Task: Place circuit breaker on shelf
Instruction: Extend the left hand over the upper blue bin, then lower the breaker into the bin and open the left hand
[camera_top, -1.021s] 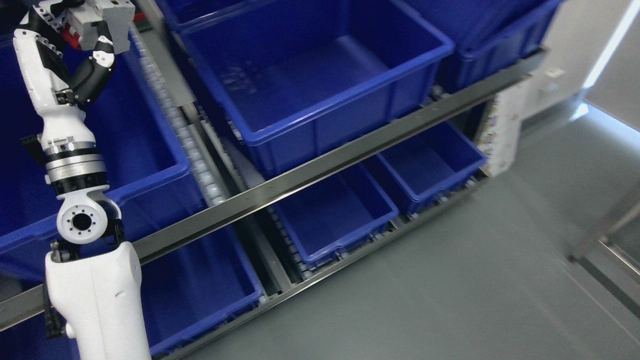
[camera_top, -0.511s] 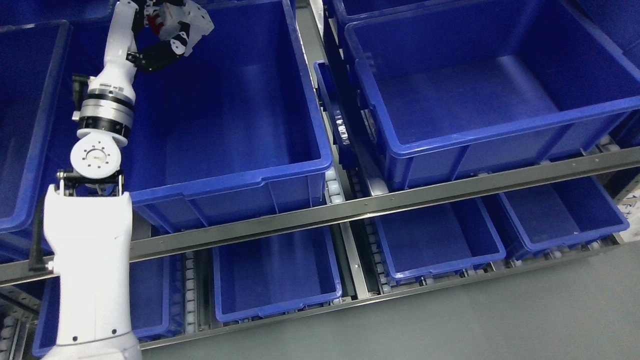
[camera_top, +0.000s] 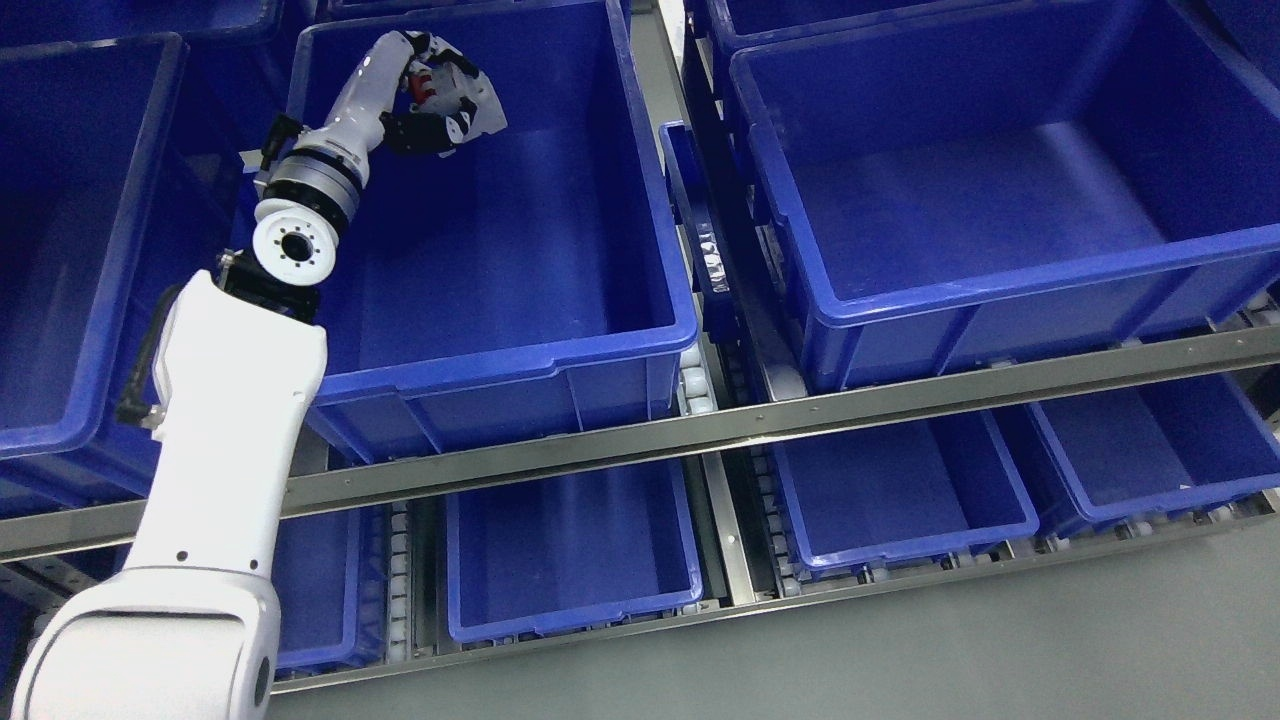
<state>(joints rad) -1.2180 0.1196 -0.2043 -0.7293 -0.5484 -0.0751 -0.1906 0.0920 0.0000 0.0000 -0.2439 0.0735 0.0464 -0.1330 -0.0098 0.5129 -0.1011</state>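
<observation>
The shelf (camera_top: 640, 440) holds several blue bins, and my left hand (camera_top: 440, 95) hangs inside the middle bin (camera_top: 520, 350), near its back left corner. My fingers (camera_top: 425, 135) are curled around the circuit breaker (camera_top: 460, 95), a small grey and red block, above the bin floor. I judge the main risk is a drop from this height: the breaker can bounce or land on its side. My forearm (camera_top: 330, 150) crosses close to the left wall of the bin, so a sideways move can knock the rim. To the right and front there is open floor inside the bin. My right hand is not visible.
</observation>
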